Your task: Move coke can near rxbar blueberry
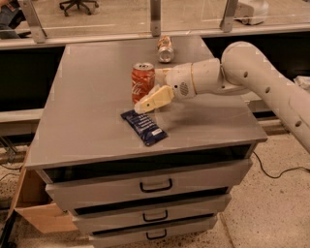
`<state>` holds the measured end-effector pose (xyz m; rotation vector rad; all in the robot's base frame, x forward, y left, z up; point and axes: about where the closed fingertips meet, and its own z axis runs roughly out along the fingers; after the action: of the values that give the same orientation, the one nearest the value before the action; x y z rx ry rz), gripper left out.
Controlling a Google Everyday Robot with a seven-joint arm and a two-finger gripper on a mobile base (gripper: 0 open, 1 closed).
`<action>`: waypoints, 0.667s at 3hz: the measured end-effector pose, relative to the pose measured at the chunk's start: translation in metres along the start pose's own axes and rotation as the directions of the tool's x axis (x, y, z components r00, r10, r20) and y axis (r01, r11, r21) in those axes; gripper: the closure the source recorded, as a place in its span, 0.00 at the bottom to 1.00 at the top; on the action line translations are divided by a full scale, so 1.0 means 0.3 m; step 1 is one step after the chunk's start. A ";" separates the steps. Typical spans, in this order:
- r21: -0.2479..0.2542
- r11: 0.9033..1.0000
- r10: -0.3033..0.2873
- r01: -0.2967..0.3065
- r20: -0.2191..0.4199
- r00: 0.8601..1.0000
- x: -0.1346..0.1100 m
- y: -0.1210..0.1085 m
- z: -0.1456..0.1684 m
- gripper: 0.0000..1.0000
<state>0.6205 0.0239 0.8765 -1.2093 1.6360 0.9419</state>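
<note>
The coke can (143,81), red-orange with white script and a silver top, stands upright near the middle of the grey cabinet top (87,111). The rxbar blueberry (144,127), a flat dark blue wrapper with white text, lies just in front of the can, a short gap away. My gripper (151,100) reaches in from the right on a white arm (232,72). Its cream tip sits low against the can's front right side, between the can and the bar.
A paler silvery can (165,48) lies on its side at the back of the cabinet top. The cabinet has three drawers (155,186) below. A cardboard box (34,213) sits on the floor at the left. A railing (155,14) runs behind the cabinet.
</note>
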 end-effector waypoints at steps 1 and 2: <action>0.032 0.999 -0.011 0.011 -0.015 1.000 0.010 -0.011 -0.047 0.00; 0.154 0.986 -0.058 0.062 -0.028 0.998 0.014 -0.090 -0.240 0.00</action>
<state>0.6314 -0.0500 0.8947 -1.1601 1.6501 0.7507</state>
